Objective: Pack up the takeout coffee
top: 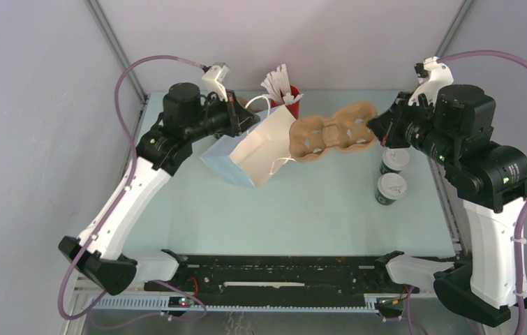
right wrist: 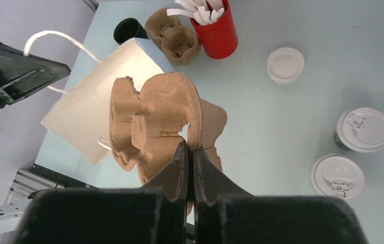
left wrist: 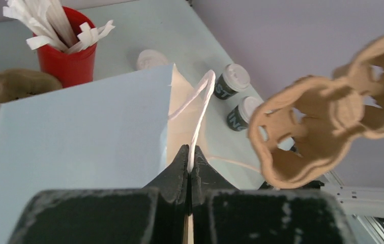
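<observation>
Takeout coffee (top: 391, 188): dark paper cup w/ white lid, upright on worktop (top: 316, 209) at right. 2nd lidded cup (top: 394, 160) just beside it, neither held, both near right arm. Left tool (left wrist: 189, 155) pinched shut on paper bag (top: 264, 150) by its cord handle. Right tool (right wrist: 190, 152) pinched shut on cardboard carrier (right wrist: 154, 117), up in air by bag mouth. Cup prob light; thin wall likely dents if squeezed, lid may pop, could spill. Best grip: body under lid rim, keep upright.

Bare tabletop (top: 316, 216) lies open at centre; the raised cup carrier (top: 332, 132) is beside the mouth of the paper bag (top: 260, 150); two lidded cups (top: 391, 187) stand by the right edge.
</observation>
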Robot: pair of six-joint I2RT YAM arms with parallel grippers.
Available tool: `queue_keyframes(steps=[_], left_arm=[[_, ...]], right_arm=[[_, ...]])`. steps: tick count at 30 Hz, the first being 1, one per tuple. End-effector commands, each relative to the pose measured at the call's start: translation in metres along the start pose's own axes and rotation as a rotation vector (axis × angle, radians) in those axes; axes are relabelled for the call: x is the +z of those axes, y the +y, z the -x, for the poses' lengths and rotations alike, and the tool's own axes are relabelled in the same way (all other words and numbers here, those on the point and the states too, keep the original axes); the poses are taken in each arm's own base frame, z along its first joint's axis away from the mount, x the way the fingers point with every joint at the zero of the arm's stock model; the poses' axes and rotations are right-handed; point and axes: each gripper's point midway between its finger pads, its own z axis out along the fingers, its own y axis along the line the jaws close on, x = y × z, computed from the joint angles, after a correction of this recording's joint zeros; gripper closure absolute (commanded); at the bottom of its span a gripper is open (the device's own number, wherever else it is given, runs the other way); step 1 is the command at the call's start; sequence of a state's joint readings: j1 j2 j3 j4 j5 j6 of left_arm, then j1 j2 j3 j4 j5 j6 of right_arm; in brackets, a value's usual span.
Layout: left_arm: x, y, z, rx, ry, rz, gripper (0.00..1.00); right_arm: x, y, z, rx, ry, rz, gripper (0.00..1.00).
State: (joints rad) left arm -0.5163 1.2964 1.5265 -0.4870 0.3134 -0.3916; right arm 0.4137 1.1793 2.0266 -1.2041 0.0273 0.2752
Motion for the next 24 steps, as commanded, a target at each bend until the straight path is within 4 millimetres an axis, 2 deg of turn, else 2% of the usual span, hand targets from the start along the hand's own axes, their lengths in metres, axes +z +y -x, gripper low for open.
queue_keyframes(steps=[1,8,13,15,20,24], left_arm=[[-0.02,-0.027,0.015,0.021,-0.105,-0.122,1.0],[-0.024,-0.03,-0.005,-0.018,-0.086,-0.163,1.0],[-0.026,-0.041,-0.029,-0.018,-0.035,-0.243,1.0],[-0.03,-0.043,-0.036,-0.016,-0.033,-0.253,1.0],[-0.03,-0.044,-0.047,-0.04,-0.027,-0.273,1.0],[-0.029,-0.045,-0.041,-0.054,-0.057,-0.279,1.0]], right_arm=[[0.007,0.01,-0.009,-0.026,0.033,0.053,1.0],[0.024,0.024,-0.021,-0.074,0.076,0.09,1.0],[0.034,0.033,-0.024,-0.16,0.075,0.115,1.0],[0.043,0.038,-0.037,-0.208,0.096,0.14,1.0],[0.059,0.066,-0.073,-0.323,0.141,0.271,1.0],[0.06,0.092,-0.09,-0.407,0.181,0.385,1.0]])
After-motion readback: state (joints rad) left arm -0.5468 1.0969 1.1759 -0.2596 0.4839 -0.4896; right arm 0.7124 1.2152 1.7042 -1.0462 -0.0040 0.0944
